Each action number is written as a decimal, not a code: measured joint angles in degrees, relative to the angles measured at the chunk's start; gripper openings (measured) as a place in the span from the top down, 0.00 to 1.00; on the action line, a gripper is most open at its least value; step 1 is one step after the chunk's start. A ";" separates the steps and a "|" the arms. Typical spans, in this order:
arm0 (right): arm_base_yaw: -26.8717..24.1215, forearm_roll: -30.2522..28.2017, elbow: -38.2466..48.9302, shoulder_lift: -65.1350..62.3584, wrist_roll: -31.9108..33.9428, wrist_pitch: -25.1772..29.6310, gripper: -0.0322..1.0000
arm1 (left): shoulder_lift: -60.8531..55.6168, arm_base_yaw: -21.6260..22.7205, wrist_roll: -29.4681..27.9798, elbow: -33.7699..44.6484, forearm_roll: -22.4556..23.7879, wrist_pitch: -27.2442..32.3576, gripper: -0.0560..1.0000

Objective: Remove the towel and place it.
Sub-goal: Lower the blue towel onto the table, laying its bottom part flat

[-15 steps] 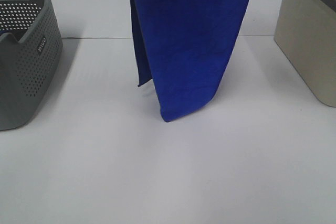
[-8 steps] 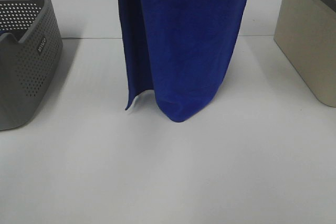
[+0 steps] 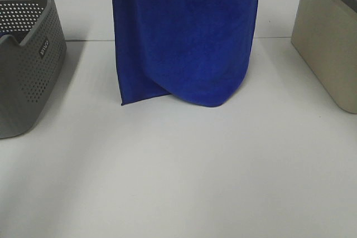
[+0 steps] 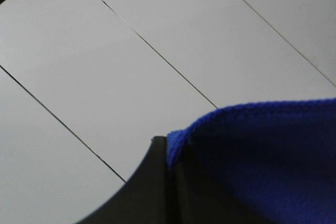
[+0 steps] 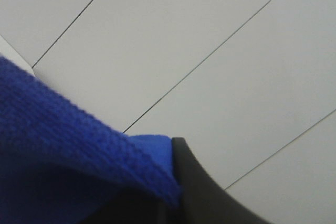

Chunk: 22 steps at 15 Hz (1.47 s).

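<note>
Towel (image 3: 184, 37) hangs in high view; wrist views reveal left fingers (image 4: 142, 198) and right fingers (image 5: 210, 198) gripping it

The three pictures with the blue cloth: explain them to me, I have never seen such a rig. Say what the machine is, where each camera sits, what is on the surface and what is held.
This is a robot with two arms, each ending in an end effector that pinches things. The wide picture comes from a camera mounted high, off the arms. It shows a white table with a grey perforated basket on the left and a beige bin on the right. Between them hangs the blue towel, its top out of frame, its lower end seemingly reaching the table. The other two pictures come from wrist cameras: the left end effector and the right end effector each appear to grip the towel's edge.
</note>
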 joint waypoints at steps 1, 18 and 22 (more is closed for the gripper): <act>-0.11 0.00 -1.20 1.26 0.23 -0.52 0.95 | 1.38 0.92 0.00 -1.78 -0.06 -0.74 0.95; -3.67 2.01 -17.07 14.55 6.59 -9.45 0.95 | 21.94 3.95 -0.17 -30.14 -1.03 -4.35 0.95; -3.67 2.12 -17.07 14.55 10.20 -6.30 0.95 | 21.94 3.95 -4.30 -30.14 -0.97 -1.20 0.95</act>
